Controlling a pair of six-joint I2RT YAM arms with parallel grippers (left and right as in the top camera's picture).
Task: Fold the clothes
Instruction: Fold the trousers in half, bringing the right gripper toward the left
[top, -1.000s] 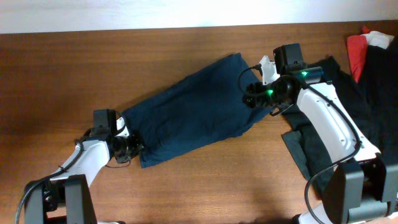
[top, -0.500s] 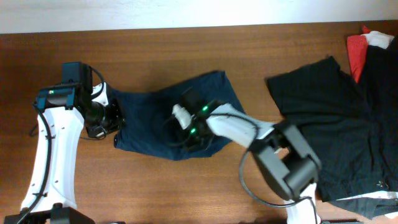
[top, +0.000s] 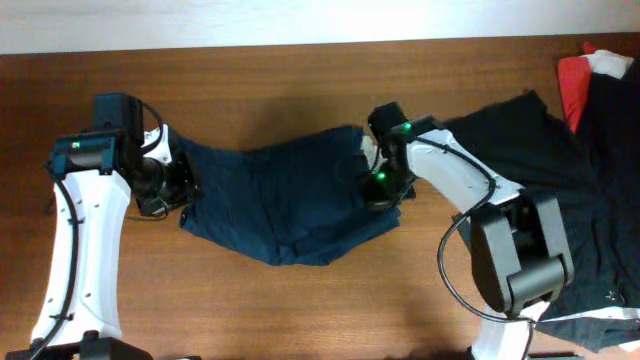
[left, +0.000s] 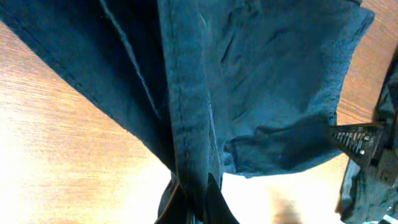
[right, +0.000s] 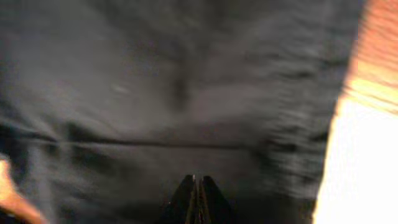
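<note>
Wooden bench (top: 300, 310): navy trousers (top: 280, 205) at centre, bunched, partly doubled, fold judged unfinished. Left jaws clamped on left edge; right jaws closed at right edge. Black garment (top: 520, 140) at right, unfolded.

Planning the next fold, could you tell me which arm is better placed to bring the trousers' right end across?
The right, probably: the right gripper is at that end of the trousers; the left gripper pinches the opposite edge.

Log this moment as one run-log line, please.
left end effector: shut on trousers | right end effector: shut on trousers | black garment: right, unfolded
</note>
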